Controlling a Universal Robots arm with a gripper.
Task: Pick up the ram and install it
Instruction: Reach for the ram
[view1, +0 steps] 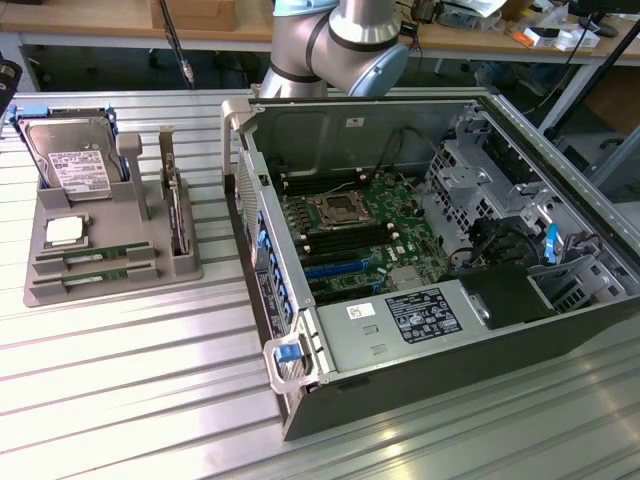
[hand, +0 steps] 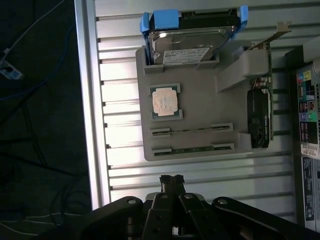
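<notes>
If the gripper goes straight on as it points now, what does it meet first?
The gripper would probably meet the slatted table first, near the grey tray holding the ram; depth is unclear.

Exterior view looked obliquely down on computer case (view1: 450, 370) and parts tray (view1: 100, 228); wrist view faced the same tray beyond the claw (hand: 171, 178).
</notes>
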